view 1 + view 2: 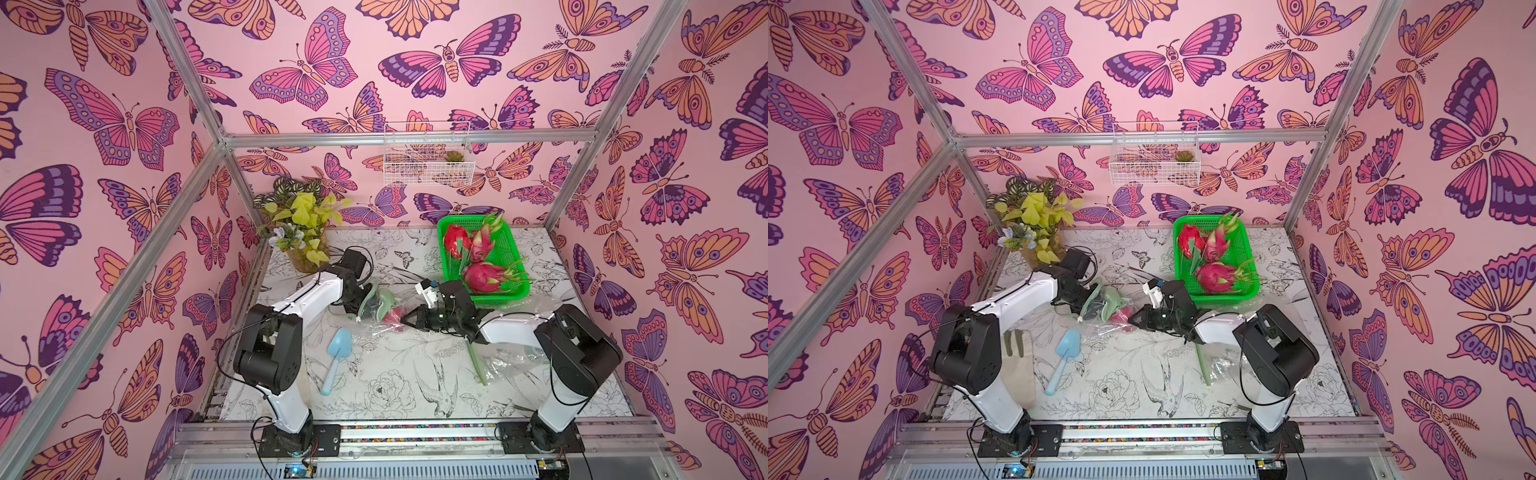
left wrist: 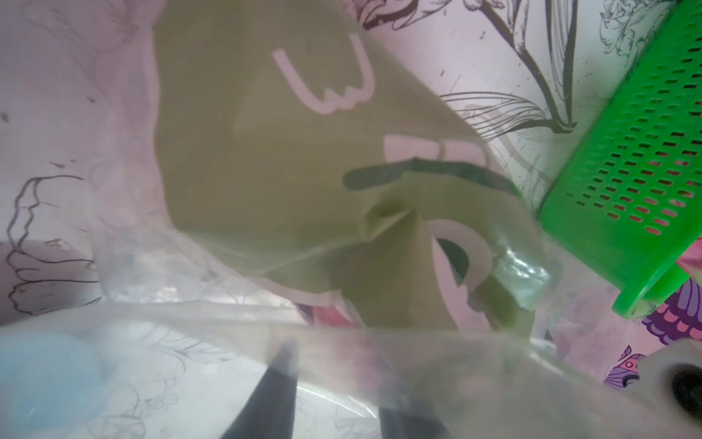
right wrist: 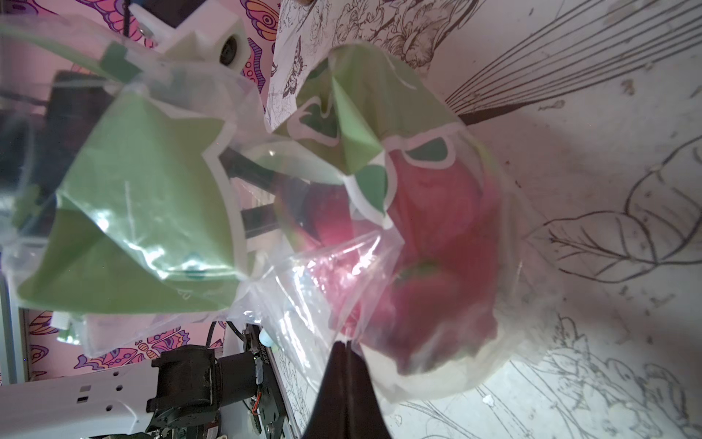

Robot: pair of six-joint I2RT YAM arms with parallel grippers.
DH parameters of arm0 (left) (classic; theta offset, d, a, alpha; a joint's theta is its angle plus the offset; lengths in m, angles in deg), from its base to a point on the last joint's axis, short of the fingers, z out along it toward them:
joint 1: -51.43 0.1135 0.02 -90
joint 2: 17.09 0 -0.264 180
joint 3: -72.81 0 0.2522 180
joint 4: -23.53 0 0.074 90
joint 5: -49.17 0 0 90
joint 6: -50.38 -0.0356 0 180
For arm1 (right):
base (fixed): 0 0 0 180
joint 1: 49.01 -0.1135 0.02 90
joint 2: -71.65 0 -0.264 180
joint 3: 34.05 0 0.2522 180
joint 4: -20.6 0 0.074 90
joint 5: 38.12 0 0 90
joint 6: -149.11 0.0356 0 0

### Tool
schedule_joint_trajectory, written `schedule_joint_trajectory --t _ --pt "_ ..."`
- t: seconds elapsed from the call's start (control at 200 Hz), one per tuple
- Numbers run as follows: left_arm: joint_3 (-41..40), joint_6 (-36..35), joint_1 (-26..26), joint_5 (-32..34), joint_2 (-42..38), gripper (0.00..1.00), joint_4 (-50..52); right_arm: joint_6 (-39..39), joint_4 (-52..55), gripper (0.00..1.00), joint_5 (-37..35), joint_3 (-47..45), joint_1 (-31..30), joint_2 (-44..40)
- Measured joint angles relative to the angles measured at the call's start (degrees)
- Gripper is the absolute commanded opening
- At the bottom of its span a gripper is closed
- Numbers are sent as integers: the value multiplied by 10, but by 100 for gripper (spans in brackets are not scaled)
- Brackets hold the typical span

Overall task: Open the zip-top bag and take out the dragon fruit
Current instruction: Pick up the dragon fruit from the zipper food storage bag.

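Butterfly-papered pink walls box in a tabletop (image 1: 395, 374) printed with line-drawn birds and flowers. Three dragon fruit (image 1: 482, 276) already lie in the green basket (image 1: 507, 249) at the far right, so presumably that is where emptied fruit goes. One dragon fruit (image 3: 429, 266) remains inside the zip-top bag (image 3: 152, 213), which lies mid-table between the two arms, clear film with green printed panels. The right gripper (image 3: 346, 347) has its dark jaws pressed together on a fold of clear film just beside the fruit, apparently anchoring that side so the other arm can work the mouth. The left gripper (image 1: 360, 300) is buried in the bag's opposite end; its wrist view looks through plastic and shows dark finger shapes only dimly, but they are parted, not pinching. Both arms reach inward with elbows raised and wrists angled toward each other, left from the plant (image 1: 301, 220) side, right from in front of the basket. A blue scoop (image 1: 336, 359) lies nearer the base rail, untouched. More clear bag film (image 1: 505, 361) sits under the right forearm.
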Motion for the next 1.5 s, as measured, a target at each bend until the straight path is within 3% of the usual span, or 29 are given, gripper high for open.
schedule_joint_trajectory --t 0.446,0.551,0.626,0.691,0.811,1.067,1.502 --pt "14 11 0 59 40 52 -25 4 -30 0 24 -1 -14 -1" --pt "8 20 0 57 33 52 -60 5 -36 11 40 -1 -21 0" --pt "-5 26 1 52 17 52 -89 0 -35 27 53 0 -22 0" --pt "-12 27 5 40 6 51 -106 -15 -16 35 60 2 -21 -6" --pt "-13 23 10 13 4 48 -131 -55 71 42 61 17 -6 -45" --pt "-16 -29 12 -43 5 46 -150 -108 190 48 49 59 93 -114" --pt "-6 -131 15 -107 26 46 -149 -48 205 55 43 182 104 60"
